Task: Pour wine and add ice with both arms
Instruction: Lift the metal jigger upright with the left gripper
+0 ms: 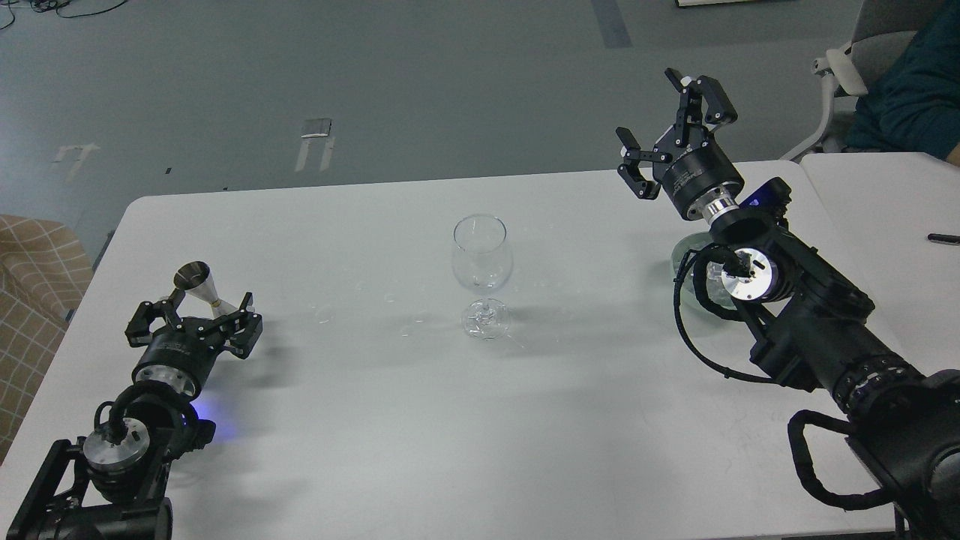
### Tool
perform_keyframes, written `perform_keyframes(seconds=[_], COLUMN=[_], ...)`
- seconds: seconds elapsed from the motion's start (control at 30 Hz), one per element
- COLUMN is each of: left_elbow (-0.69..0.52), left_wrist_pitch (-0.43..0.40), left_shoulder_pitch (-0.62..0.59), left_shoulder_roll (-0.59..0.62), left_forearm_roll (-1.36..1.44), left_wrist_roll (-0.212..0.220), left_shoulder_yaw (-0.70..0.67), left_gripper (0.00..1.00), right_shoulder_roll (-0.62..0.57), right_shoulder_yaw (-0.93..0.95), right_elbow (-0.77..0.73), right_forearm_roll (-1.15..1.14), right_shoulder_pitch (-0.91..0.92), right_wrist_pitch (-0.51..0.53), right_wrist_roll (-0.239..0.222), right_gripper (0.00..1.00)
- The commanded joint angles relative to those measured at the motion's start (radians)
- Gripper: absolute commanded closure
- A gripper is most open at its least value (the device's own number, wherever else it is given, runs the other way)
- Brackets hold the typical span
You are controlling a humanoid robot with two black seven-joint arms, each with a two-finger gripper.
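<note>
A clear wine glass (481, 266) stands upright mid-table and looks empty. A small steel jigger (204, 289) stands tilted at the left; I cannot see the wine in it. My left gripper (196, 313) is open, its fingers on either side of the jigger's lower half, not closed on it. A pale green glass bowl (684, 264) sits at the right, mostly hidden behind my right arm; the ice is not visible. My right gripper (666, 129) is open and empty, raised above the table's far right edge beyond the bowl.
The white table (420, 405) carries a few water drops (324, 315) left of the glass. A second white table (885, 202) with a black pen (942, 238) adjoins at the right. A seated person (911, 90) is at the far right.
</note>
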Motion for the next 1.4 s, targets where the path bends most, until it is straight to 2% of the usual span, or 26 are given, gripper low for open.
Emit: perform_keyframes(seconds=[0.0,0.03,0.07,0.17,0.2,0.27,0.33,0.43,0.57,0.63,0.67,0.7,0.97,1.13,1.2,1.27,1.37], left_elbow=[0.020,0.023,0.027,0.030,0.032,0.033,0.053,0.076,0.089,0.089,0.089,0.089,0.064,-0.009,-0.063,-0.130,-0.196], left_wrist_pitch=[0.002,0.002,0.002,0.000,0.000,0.002,0.000,0.000,0.000,0.000,0.000,0.000,0.000,0.017,0.043,0.106,0.138], left_shoulder_pitch=[-0.022,-0.025,-0.031,-0.036,-0.036,-0.036,-0.045,-0.057,-0.057,-0.057,-0.057,-0.057,-0.070,-0.090,-0.087,-0.083,-0.073], left_shoulder_roll=[0.001,0.001,0.001,0.001,0.001,0.001,0.001,0.003,-0.001,-0.004,-0.004,-0.001,-0.005,-0.043,-0.048,-0.054,-0.056], left_forearm_roll=[0.000,0.000,0.000,0.009,0.020,0.029,0.042,0.042,0.042,0.042,0.042,0.040,0.029,0.029,0.031,0.034,0.040], left_wrist_roll=[-0.002,-0.003,-0.003,-0.006,-0.017,-0.032,-0.051,-0.074,-0.078,-0.077,-0.077,-0.077,-0.077,-0.077,-0.075,-0.069,-0.062], left_shoulder_yaw=[0.004,0.004,0.005,0.005,0.005,0.007,0.022,0.042,0.042,0.041,0.041,0.041,0.033,0.038,0.039,0.041,0.051], left_gripper=[0.16,0.22,0.31,0.45,0.51,0.56,0.71,0.77,0.79,0.87,0.87,0.94,1.00,1.00,1.00,1.00,1.00], right_shoulder_roll=[0.000,0.000,0.000,0.000,0.000,0.000,0.000,0.000,0.000,0.000,0.000,0.000,0.000,0.000,0.000,0.000,0.000], right_shoulder_yaw=[0.000,0.000,0.000,0.000,0.000,0.000,0.000,0.000,0.000,-0.002,-0.002,-0.002,-0.002,-0.002,-0.002,-0.002,-0.002], right_elbow=[0.002,0.002,0.002,0.002,0.002,0.002,0.005,0.009,0.011,0.009,0.009,0.009,0.009,0.009,0.008,0.008,0.008], right_forearm_roll=[0.000,0.000,0.000,0.000,0.000,0.000,0.000,0.000,0.000,0.000,0.000,0.000,0.000,0.000,0.000,0.000,0.000], right_shoulder_pitch=[-0.006,-0.006,-0.006,-0.006,-0.006,-0.006,-0.006,-0.004,-0.004,-0.006,-0.006,-0.007,-0.015,-0.015,-0.015,-0.016,-0.024], right_wrist_pitch=[0.000,0.000,0.000,0.000,0.000,0.000,0.000,0.000,0.000,0.000,0.000,0.000,0.000,0.000,0.000,0.000,0.000], right_wrist_roll=[-0.001,-0.001,-0.001,0.001,-0.001,0.001,-0.001,0.001,0.001,0.001,0.001,0.001,-0.001,0.001,0.001,0.001,0.001], right_gripper=[0.00,0.00,0.00,0.00,0.00,0.00,0.00,0.00,0.00,0.00,0.00,0.00,0.00,0.00,0.00,0.00,0.00])
